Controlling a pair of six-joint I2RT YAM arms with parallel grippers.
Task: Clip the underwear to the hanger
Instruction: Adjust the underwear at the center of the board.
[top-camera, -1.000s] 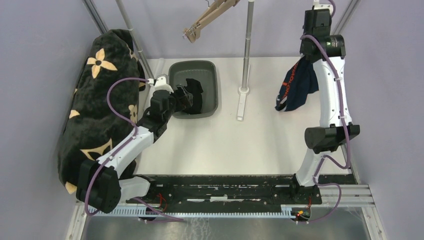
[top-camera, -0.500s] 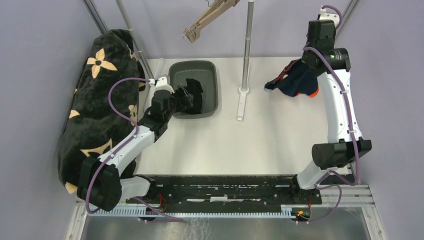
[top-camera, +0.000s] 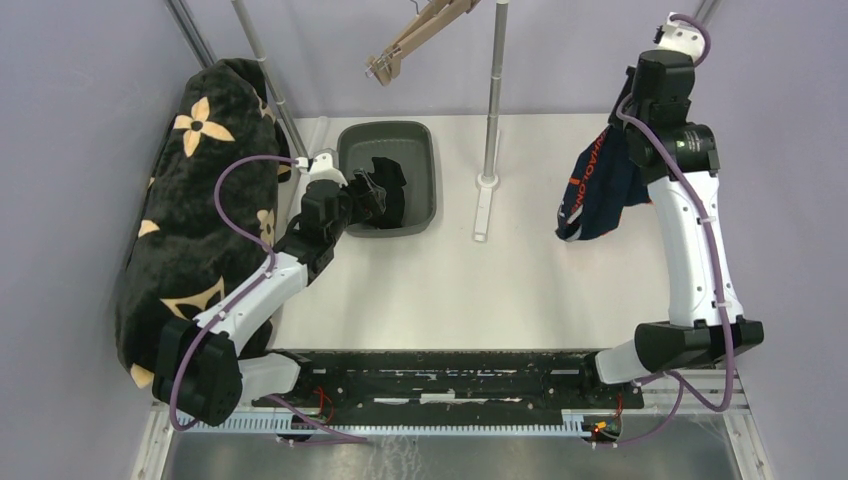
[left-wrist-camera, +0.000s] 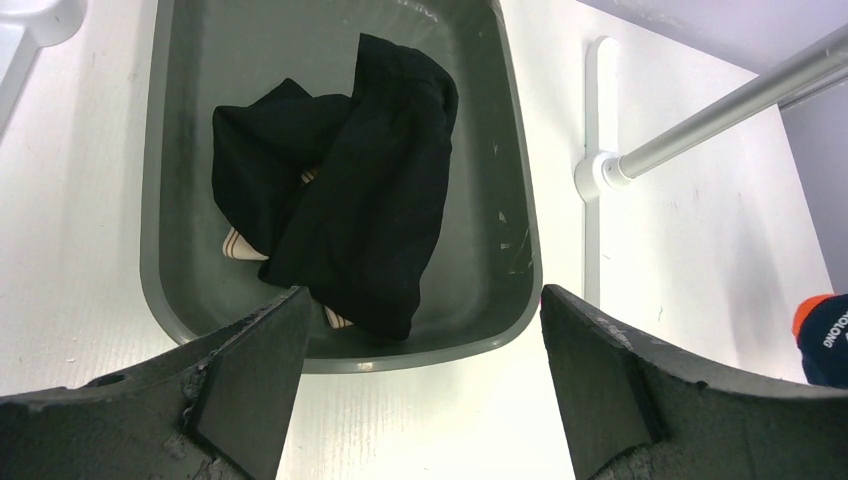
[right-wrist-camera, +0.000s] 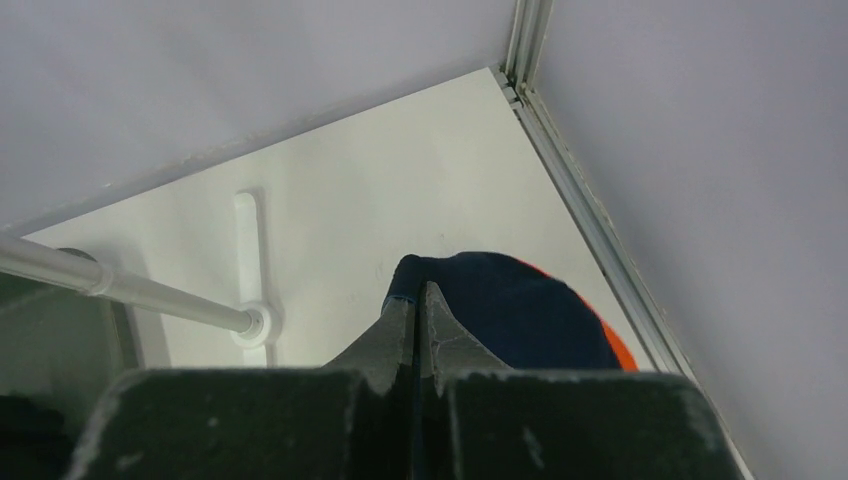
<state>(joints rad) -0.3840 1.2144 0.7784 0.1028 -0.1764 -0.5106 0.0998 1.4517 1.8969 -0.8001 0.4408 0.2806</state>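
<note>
Navy underwear (top-camera: 598, 185) with an orange lettered waistband hangs from my right gripper (top-camera: 628, 140), high over the table's far right. In the right wrist view the right gripper (right-wrist-camera: 418, 292) is shut on a navy fold of the underwear (right-wrist-camera: 520, 315). The wooden hanger (top-camera: 415, 38) hangs at the top centre, well left of the underwear, with nothing on its clips. My left gripper (top-camera: 370, 192) hovers open over the near left rim of the grey bin (top-camera: 428, 140). Its jaws (left-wrist-camera: 422, 300) stand wide and empty above the bin (left-wrist-camera: 160, 180).
Black garments (left-wrist-camera: 350, 200) lie bunched in the bin. A metal pole (top-camera: 493, 90) rises from a white foot (top-camera: 483, 210) between bin and underwear. A black blanket with gold flowers (top-camera: 195, 220) drapes the left frame. Walls close in on the right.
The right arm has shifted a little to the right, swinging the underwear up and then letting it hang down again. The left arm has not moved.
</note>
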